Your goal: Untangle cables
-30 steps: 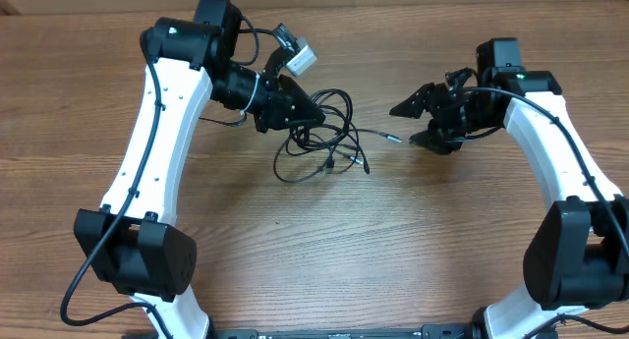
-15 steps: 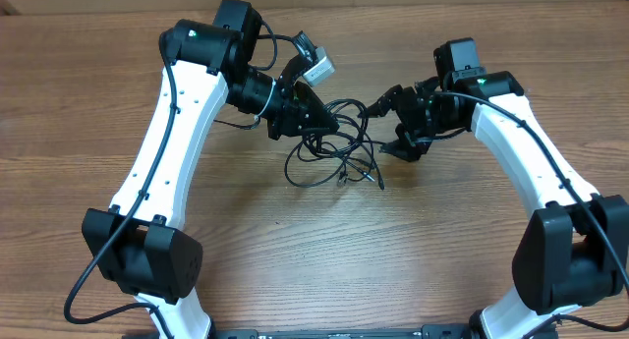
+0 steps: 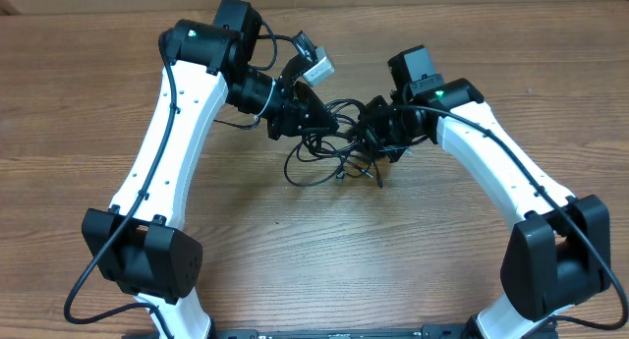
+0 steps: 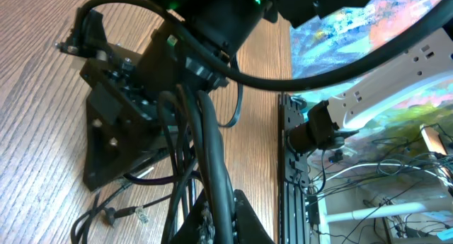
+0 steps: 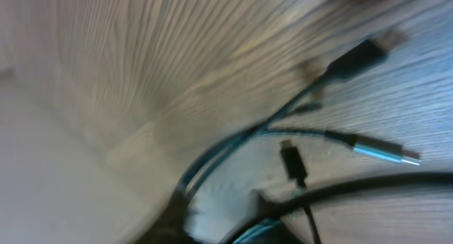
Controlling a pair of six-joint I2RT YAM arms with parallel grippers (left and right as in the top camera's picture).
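The cables (image 3: 329, 164) hang as a loose black tangle above the wooden table between the two arms. My left gripper (image 3: 313, 121) is at the tangle's upper left, shut on a cable strand that runs up between its fingers (image 4: 244, 214). My right gripper (image 3: 367, 131) reaches into the tangle's right side. Its wrist view is blurred: a dark cable (image 5: 368, 184) crosses just in front of the fingers, and whether they clamp it does not show. Loose ends hang above the wood there, one with a silver plug (image 5: 386, 153) and one small black plug (image 5: 290, 159).
Thicker black arm cables loop over the left arm's wrist (image 3: 257, 46) and across the left wrist view (image 4: 212, 67). Beyond the table's edge stands a black frame (image 4: 291, 159). Bare wood extends in front of the tangle (image 3: 334, 251).
My right arm has swung left until its gripper is in the tangle. My left gripper first carried its strand slightly right, the tangle shifting along, then stayed still.
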